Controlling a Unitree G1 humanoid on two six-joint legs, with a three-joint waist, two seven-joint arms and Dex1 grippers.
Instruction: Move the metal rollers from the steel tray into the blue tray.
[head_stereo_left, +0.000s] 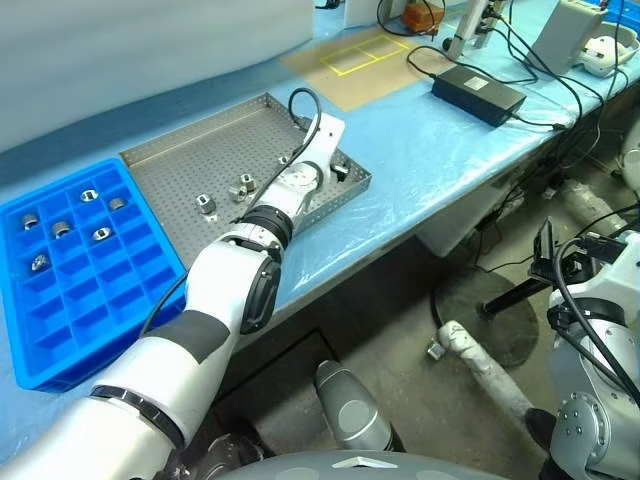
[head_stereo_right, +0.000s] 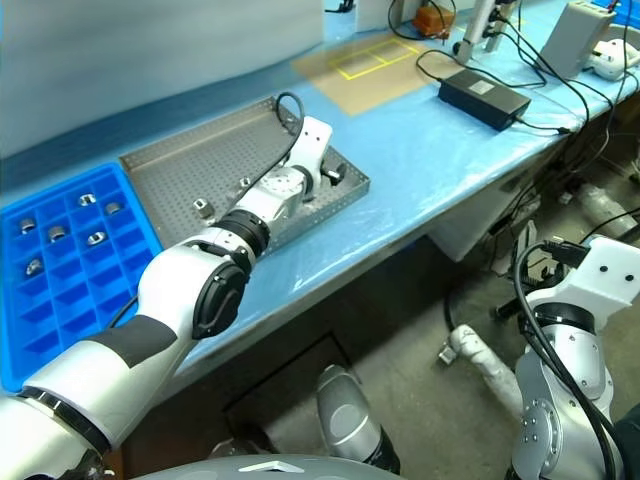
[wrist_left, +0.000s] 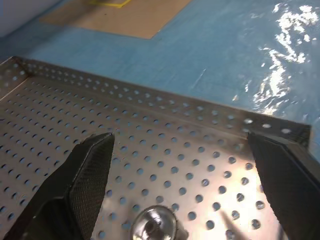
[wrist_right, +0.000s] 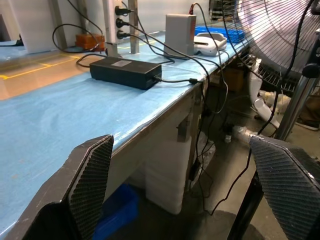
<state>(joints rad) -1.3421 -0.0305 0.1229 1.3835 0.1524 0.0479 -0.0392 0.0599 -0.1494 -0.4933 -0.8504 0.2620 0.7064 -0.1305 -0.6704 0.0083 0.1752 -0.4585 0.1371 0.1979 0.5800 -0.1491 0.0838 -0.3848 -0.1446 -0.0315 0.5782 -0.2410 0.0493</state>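
The steel tray (head_stereo_left: 190, 165) lies on the blue-covered bench with a few metal rollers (head_stereo_left: 207, 205) on its perforated floor. To its left, the blue tray (head_stereo_left: 100, 300) holds several rollers (head_stereo_left: 89, 195) in its far compartments. My left arm reaches across the steel tray toward its far right corner. My left gripper (wrist_left: 179, 137) stands open well above the floor there, with nothing between its fingers (wrist_left: 95, 165). One roller (wrist_left: 157, 225) lies on the floor below the gap, nearer the wrist. My right gripper (wrist_right: 177, 145) is open and empty, held off the bench's right end.
A black power brick (head_stereo_left: 478, 93) with cables lies on the bench to the far right, beside a brown mat with yellow markings (head_stereo_left: 350, 60). A standing fan (wrist_right: 280, 40) and loose cables sit off the bench end, its round base (head_stereo_left: 490, 310) on the floor.
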